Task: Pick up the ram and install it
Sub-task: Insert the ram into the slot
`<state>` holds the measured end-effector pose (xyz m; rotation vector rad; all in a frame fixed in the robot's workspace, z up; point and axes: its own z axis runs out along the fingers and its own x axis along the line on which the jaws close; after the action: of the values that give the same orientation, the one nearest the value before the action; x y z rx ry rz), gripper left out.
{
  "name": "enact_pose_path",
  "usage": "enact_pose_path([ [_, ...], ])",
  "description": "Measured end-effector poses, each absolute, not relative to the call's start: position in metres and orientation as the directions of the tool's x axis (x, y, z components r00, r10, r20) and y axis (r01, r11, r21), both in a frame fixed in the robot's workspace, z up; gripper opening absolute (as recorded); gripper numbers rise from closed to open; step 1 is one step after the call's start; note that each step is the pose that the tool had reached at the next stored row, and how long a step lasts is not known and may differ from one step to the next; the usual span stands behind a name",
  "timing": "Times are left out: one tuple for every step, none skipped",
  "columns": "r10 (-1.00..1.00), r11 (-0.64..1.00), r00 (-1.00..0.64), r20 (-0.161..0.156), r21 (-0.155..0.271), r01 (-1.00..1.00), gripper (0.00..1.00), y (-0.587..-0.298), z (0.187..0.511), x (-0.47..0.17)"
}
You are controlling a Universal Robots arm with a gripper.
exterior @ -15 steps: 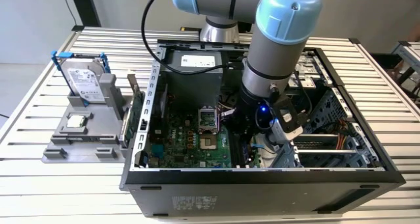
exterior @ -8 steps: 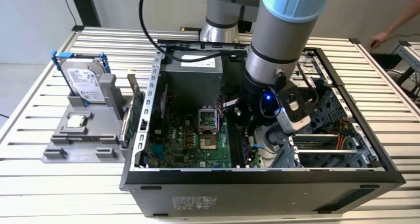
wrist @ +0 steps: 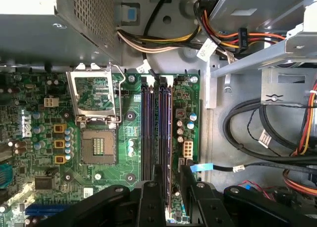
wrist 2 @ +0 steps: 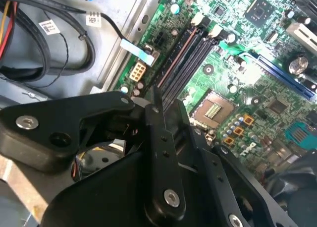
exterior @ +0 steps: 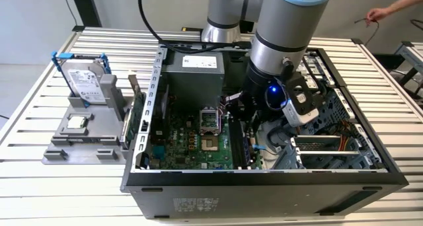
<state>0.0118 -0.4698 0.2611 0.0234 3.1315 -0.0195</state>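
One arm reaches down into one open case [exterior: 264, 179] lying on a slatted table [exterior: 39, 186], its gripper [exterior: 250, 118] low over the motherboard [exterior: 191, 146]. In the first wrist view, the gripper [wrist: 171, 170] has its two fingers [wrist: 157, 180] standing on either side of the ram [wrist: 169, 133]. The ram lies along the outermost of four parallel slots, the one nearest the board's edge and the cables. Whether the fingers press on the stick or stand just clear of it cannot be told. In the second wrist view, the gripper [wrist 2: 163, 100] hangs over the same row of slots, with the ram [wrist 2: 174, 57] showing a reddish edge. One bare CPU socket [wrist: 99, 147] sits beside the slots. At the exterior view's left, one hard drive [exterior: 86, 82] in a blue frame and one green card [exterior: 135, 114] stand upright outside the case. One person's hand [exterior: 380, 13] shows at the far right of that view.
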Motion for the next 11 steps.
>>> enact_pose_path([
  [0.015, 1.000, -1.000, -0.010, -0.012, 0.015, 1.00, -0.4698, 0.2611, 0.0118],
  [0.015, 1.000, -1.000, -0.010, -0.012, 0.015, 0.00, -0.4698, 0.2611, 0.0118],
  [0.015, 1.000, -1.000, -0.010, -0.012, 0.015, 0.00, -0.4698, 0.2611, 0.0118],
  [0.015, 1.000, -1.000, -0.010, -0.012, 0.015, 0.00, -0.4698, 0.2611, 0.0118],
  [0.015, 1.000, -1.000, -0.010, -0.013, 0.015, 0.00, -0.4698, 0.2612, 0.0118],
  [0.015, 1.000, -1.000, -0.010, -0.012, 0.015, 0.00, -0.4698, 0.2611, 0.0118],
  [0.015, 1.000, -1.000, -0.010, -0.012, 0.015, 0.00, -0.4698, 0.2612, 0.0118],
  [0.015, 1.000, -1.000, -0.010, -0.013, 0.015, 0.00, -0.4698, 0.2612, 0.0118],
  [0.015, 1.000, -1.000, -0.010, -0.012, 0.015, 0.00, -0.4698, 0.2612, 0.0118],
  [0.015, 1.000, -1.000, -0.010, -0.013, 0.015, 0.00, -0.4698, 0.2612, 0.0118],
  [0.015, 1.000, -1.000, -0.010, -0.013, 0.015, 0.00, -0.4698, 0.2612, 0.0118],
])
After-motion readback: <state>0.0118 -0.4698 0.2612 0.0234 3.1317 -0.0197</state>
